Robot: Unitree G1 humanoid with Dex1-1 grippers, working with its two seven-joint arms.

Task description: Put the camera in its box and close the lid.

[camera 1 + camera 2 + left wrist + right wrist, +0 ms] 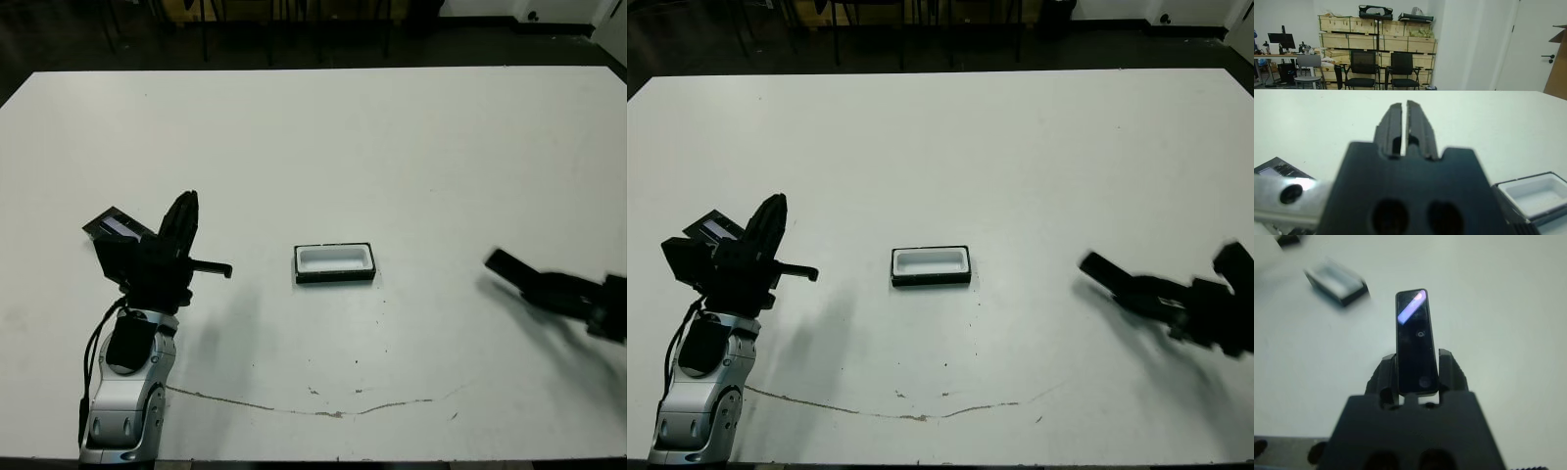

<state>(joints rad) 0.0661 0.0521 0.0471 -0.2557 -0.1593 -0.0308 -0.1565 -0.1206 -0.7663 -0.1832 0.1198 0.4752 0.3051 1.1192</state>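
The box (335,262), a shallow black tray with white lining, lies open near the table's middle. The camera (511,267), a slim black bar, is held low over the table at the right, with my right gripper (549,286) shut on its lower end. In the right wrist view the camera (1414,340) stands between the fingers, a bright streak on its face, and the box (1337,282) is blurred beyond it. My left gripper (186,204) stands at the left, fingers pointing forward, shut on nothing. The flat black lid (116,227) lies just behind it on the table.
A thin dark crack line (323,409) runs across the white table (392,147) near its front edge. Beyond the table's far edge the left wrist view shows black chairs (1376,68) and wooden crates (1376,32).
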